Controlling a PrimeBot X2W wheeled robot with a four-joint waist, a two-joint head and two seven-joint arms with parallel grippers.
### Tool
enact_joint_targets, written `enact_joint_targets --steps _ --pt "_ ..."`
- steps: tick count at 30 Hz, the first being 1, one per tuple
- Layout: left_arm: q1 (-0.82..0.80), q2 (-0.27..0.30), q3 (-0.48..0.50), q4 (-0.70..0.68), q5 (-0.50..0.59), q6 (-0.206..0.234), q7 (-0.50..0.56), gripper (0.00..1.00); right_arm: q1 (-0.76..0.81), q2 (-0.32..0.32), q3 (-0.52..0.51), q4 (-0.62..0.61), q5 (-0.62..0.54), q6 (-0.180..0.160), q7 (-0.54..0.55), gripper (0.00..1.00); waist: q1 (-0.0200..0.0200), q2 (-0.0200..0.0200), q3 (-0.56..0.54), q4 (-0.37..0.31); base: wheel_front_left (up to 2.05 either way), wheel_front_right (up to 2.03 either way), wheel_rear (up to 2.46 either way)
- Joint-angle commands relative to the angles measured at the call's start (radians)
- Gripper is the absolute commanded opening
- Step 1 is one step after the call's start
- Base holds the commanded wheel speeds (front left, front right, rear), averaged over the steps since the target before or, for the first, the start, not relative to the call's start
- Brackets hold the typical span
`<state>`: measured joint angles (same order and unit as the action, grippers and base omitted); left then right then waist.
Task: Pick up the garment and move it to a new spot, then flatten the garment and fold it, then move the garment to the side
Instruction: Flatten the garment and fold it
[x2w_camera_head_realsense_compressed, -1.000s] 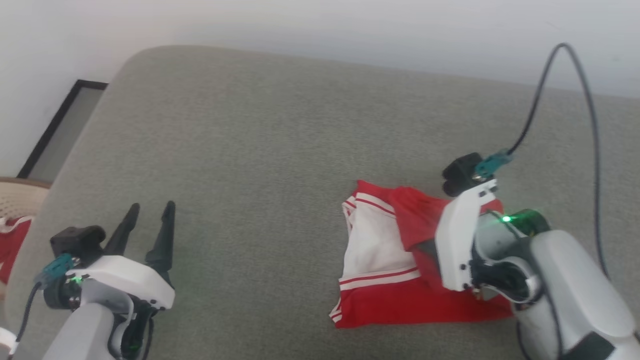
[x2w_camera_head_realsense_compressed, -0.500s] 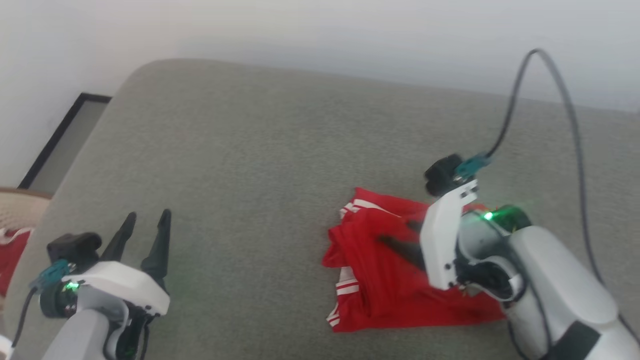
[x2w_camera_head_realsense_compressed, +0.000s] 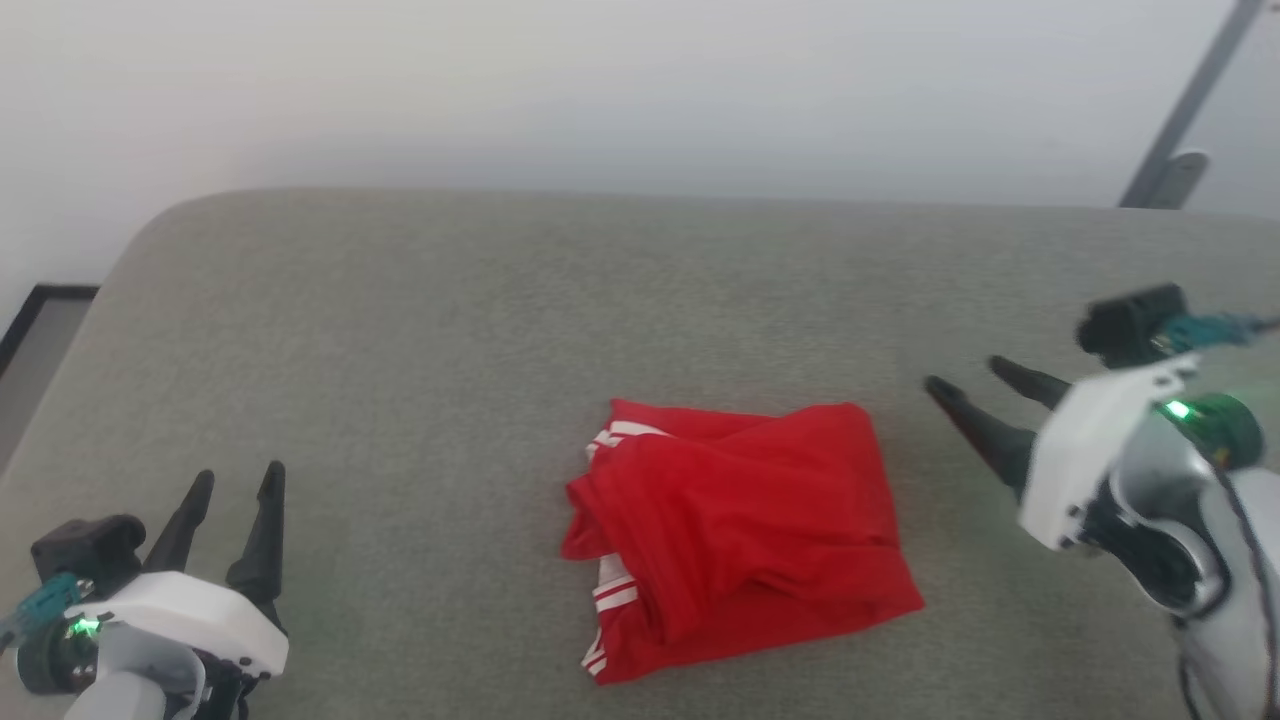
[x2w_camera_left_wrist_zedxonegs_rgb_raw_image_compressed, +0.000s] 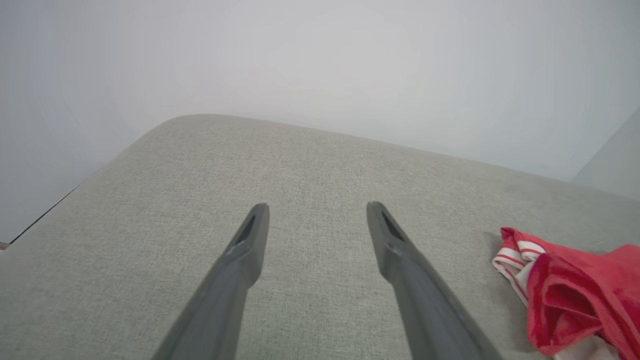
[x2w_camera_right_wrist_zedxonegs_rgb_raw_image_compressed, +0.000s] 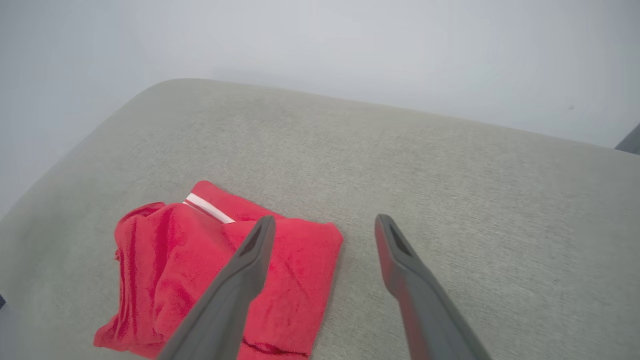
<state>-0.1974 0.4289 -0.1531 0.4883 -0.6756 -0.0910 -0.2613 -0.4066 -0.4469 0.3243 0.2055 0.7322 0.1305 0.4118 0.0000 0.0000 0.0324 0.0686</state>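
The folded soft cotton T-shirt (x2w_camera_head_realsense_compressed: 740, 520) is bright red across its whole upper face. At its 9 o'clock edge, red-and-white striped trim peeks out, with a sliver of plain white under it. The padded fabric worktop (x2w_camera_head_realsense_compressed: 400, 330) is an even grey-green with a fine woven fleck. The left hand (x2w_camera_head_realsense_compressed: 238, 474) and the right hand (x2w_camera_head_realsense_compressed: 965, 374) have matt black fingers (x2w_camera_head_realsense_compressed: 262, 520) on glossy white shells (x2w_camera_head_realsense_compressed: 180, 610). Small green lights (x2w_camera_head_realsense_compressed: 1178, 409) glow at both wrists, and a teal plug (x2w_camera_head_realsense_compressed: 1205, 328) sits by the right one. The smooth wall (x2w_camera_head_realsense_compressed: 600, 90) at 12 o'clock is plain pale grey-white.
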Motion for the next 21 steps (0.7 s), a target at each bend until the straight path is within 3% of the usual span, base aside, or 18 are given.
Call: enact_joint_targets --steps 1,13,21 --pt "0.018 0.005 0.007 -0.005 0.005 0.007 -0.004 1.00 0.023 -0.019 -0.004 -0.001 -0.008 0.000 -0.037 1.00 0.0000 0.0000 -0.014 -0.024 0.00 0.00 0.00" --pt "0.073 0.015 0.035 -0.027 0.019 0.011 -0.004 1.00 0.150 -0.070 -0.065 0.085 -0.097 0.000 -0.431 1.00 0.0000 0.0000 -0.034 -0.090 0.00 0.00 0.00" --pt "0.081 0.021 0.042 -0.035 0.034 0.005 -0.004 1.00 0.195 -0.043 -0.081 0.162 -0.142 0.000 -0.571 1.00 0.0000 0.0000 -0.037 -0.103 0.00 0.00 0.00"
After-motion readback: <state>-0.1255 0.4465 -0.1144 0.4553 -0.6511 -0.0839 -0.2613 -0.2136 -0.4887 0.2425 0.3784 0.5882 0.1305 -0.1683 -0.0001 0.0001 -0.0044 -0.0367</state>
